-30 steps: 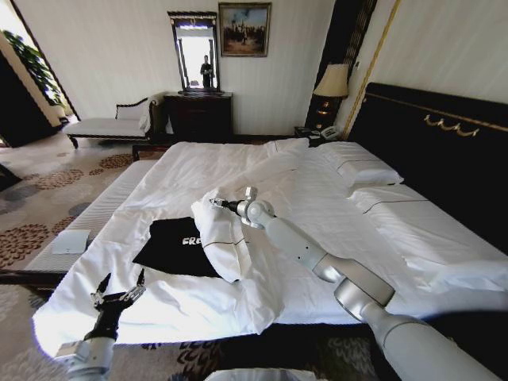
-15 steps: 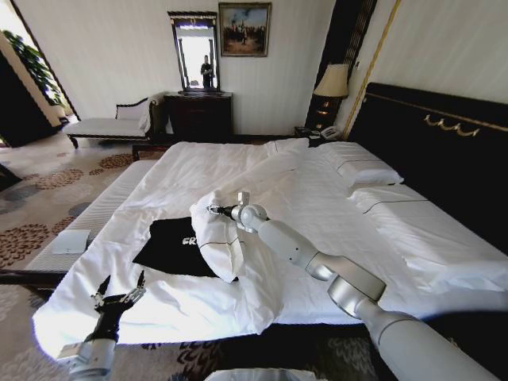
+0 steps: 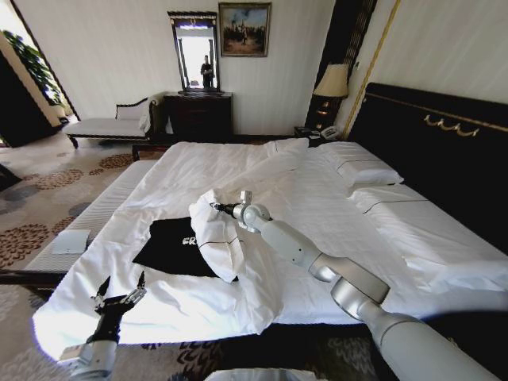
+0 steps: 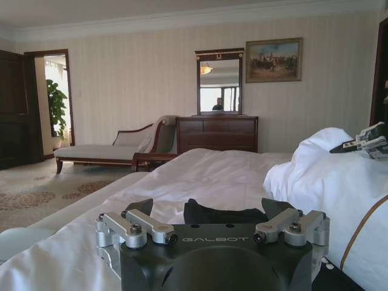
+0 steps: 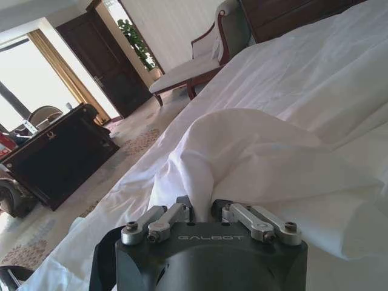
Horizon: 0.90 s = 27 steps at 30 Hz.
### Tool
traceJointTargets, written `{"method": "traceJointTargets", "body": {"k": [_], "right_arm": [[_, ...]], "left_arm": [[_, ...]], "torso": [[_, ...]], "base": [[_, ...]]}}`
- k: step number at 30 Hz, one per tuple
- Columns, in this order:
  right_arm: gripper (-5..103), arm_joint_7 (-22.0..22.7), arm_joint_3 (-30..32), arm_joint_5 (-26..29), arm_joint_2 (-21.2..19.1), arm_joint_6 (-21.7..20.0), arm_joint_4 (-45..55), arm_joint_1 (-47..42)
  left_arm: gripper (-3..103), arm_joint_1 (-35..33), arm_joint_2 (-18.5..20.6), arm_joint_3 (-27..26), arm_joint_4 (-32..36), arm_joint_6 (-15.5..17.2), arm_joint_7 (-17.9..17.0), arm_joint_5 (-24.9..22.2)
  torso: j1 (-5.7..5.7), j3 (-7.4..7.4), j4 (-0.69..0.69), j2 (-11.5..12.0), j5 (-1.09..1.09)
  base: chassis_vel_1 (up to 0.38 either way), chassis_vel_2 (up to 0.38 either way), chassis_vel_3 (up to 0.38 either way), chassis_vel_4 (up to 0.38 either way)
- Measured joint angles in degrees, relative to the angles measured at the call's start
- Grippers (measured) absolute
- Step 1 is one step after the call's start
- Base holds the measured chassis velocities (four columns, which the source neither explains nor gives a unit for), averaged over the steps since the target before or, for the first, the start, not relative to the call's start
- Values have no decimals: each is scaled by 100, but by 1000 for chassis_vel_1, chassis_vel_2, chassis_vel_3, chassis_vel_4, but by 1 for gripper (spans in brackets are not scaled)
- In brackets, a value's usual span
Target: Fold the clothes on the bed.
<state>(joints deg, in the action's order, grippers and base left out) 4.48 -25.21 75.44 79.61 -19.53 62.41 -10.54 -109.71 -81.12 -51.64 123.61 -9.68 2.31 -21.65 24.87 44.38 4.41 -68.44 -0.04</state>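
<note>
The bed (image 3: 238, 171) fills the middle of the head view, and a bunched white pillow (image 3: 218, 238) at centre lies over the right edge of the black T-shirt (image 3: 176, 246), left of centre. This looks like the clearing step: the right gripper (image 3: 216, 206), jaws pinched narrow on the pillow's top fold, must carry it clear of the shirt. The left gripper (image 3: 119, 298) waits at lower left, jaws wide.

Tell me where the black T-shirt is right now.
In the head view the black T-shirt lies flat on the bed near its foot edge, on the robot's left, its right side tucked under the bunched white pillow pinched by the right gripper.
</note>
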Motion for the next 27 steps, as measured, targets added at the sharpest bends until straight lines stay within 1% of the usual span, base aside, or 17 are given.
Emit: {"method": "traceJointTargets", "body": {"k": [3,4,5,6,8,10,13,14,15,16,19,20,21,22,24,26,27], "right_arm": [[8,-236,52,-65,-66,153,98,-48],[8,-236,52,-65,-66,153,98,-48],[3,-318,76,-77,-99,218,139,-69],[1,-513,161,-86,-188,353,262,-132],[0,-691,361,-62,-337,555,526,-266],[0,-713,423,-45,-381,602,613,-311],[0,-778,947,118,-816,889,1422,-771],[0,-778,947,118,-816,889,1422,-771],[0,-798,1057,137,-929,927,1576,-882],[0,-845,1374,207,-1324,1013,1955,-1218],[0,-867,2145,261,-2040,1147,2703,-1876],[0,-867,2145,261,-2040,1147,2703,-1876],[0,-868,2323,262,-2153,1165,2853,-2020],[0,-865,2754,262,-2359,1198,3223,-2357],[0,-852,3525,228,-2537,1258,3781,-3032],[0,-832,3675,219,-2564,1281,3887,-3200],[0,-778,4070,195,-2630,1373,4215,-3735]], "left_arm": [[100,-16,-10,-4,7,-14,-7,9],[100,-16,-10,-4,7,-14,-7,9],[100,-17,-10,-6,13,-15,-9,9],[100,-18,-9,-7,36,-15,-12,9],[100,-5,6,-1,60,-13,-16,6],[100,0,10,3,63,-12,-17,5],[100,67,39,69,65,16,-23,-5],[100,67,39,69,65,16,-23,-5],[100,78,42,84,66,17,-23,-7],[100,99,55,122,64,23,-26,-11],[100,129,92,184,39,24,-27,-22],[100,129,92,184,39,24,-27,-22],[100,138,99,195,33,24,-30,-25],[100,158,117,228,18,24,-32,-33],[100,203,132,294,5,24,-34,-38],[100,213,133,307,3,24,-41,-38],[100,251,133,371,2,24,-38,-32]], "torso": [[0,0,-2,0,0],[0,0,-2,0,0],[0,0,-2,0,0],[0,0,-2,0,0],[0,0,-2,0,0],[0,0,-1,0,0],[0,0,-2,0,1],[0,0,-2,0,1],[0,0,-3,0,1],[0,0,-3,0,2],[0,0,3,0,3],[0,0,3,0,3],[0,0,3,0,3],[0,0,4,0,5],[0,-1,0,0,1],[0,-1,2,0,1],[0,-1,2,0,2]], "base": [[0,0,0,0],[0,0,0,0],[0,0,0,0],[0,0,0,0],[0,0,0,0],[0,0,0,0],[0,0,0,0],[0,0,0,0],[0,0,0,0],[0,0,0,0],[0,0,0,0],[0,0,0,0],[0,0,0,0],[0,0,0,0],[0,0,0,0],[0,0,0,0],[0,0,0,0]]}}
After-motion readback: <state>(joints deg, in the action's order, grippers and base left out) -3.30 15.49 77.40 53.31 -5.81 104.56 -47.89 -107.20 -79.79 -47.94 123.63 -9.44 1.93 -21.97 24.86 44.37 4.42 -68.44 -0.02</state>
